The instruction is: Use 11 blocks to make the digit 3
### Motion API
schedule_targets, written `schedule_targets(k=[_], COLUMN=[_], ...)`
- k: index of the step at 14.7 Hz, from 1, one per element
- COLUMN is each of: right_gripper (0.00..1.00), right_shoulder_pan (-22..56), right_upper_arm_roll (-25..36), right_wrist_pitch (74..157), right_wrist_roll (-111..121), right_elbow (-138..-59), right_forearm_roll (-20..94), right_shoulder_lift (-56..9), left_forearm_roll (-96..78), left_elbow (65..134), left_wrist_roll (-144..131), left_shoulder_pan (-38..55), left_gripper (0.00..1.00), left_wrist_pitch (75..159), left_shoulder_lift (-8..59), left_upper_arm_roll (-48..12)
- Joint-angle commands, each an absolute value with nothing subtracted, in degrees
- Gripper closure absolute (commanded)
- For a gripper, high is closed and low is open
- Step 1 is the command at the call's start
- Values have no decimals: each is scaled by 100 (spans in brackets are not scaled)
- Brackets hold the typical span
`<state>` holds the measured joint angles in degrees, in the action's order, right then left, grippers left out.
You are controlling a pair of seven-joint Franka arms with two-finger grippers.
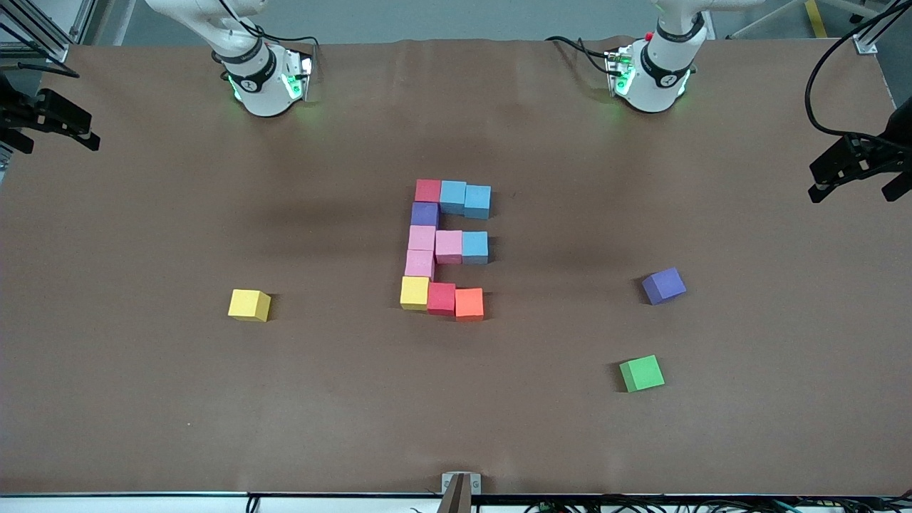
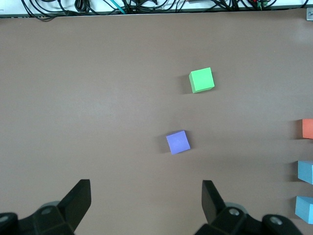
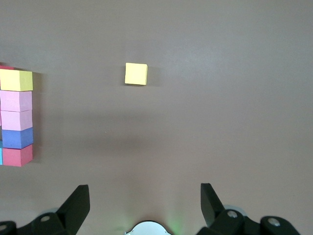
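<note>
At the middle of the table [image 1: 142, 399], the digit 3 [image 1: 442, 249]: eleven blocks touching, with a red and two blue in the bar closest to the robots' bases, a pink and a blue in the middle bar, and yellow, red and orange in the bar nearest the front camera. Long axis along the spine of red, purple, two pink and yellow, running from the bases' edge toward the front camera; all three bars pointing toward the left arm's end, so an E from that camera and a 3 from the robots' side. Apparently finished, so best done by leaving it alone: keep both arms high and clear, and at most nudge the slightly offset end blue cube square. Left gripper [image 2: 146, 186] wide and holding nothing, above a loose purple cube [image 2: 177, 142] and the green cube [image 2: 201, 80]. Right gripper [image 3: 144, 188] likewise spread and bare, above a loose yellow cube [image 3: 136, 74].
</note>
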<state>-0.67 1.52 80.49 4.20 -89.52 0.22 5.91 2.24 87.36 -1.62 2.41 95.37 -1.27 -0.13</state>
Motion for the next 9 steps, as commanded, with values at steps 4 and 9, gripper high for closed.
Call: schedule_targets(k=[4,9], right_gripper=[0,0], right_shoulder_pan=[-149,-141], right_upper_arm_roll=[105,105], right_wrist_pitch=[8025,8024], right_wrist_roll=[492,492], right_elbow=[-8956,-8956], right_forearm_roll=[-35,-26], right_shoulder_lift=[615,615], left_forearm_roll=[132,123], left_elbow=[8525,8525], left_wrist_roll=[-114,158], left_shoulder_pan=[290,237], left_gripper=[0,0], left_wrist_pitch=[9404,9220], left_shoulder_lift=[9,-44], left_upper_arm_roll=[44,53])
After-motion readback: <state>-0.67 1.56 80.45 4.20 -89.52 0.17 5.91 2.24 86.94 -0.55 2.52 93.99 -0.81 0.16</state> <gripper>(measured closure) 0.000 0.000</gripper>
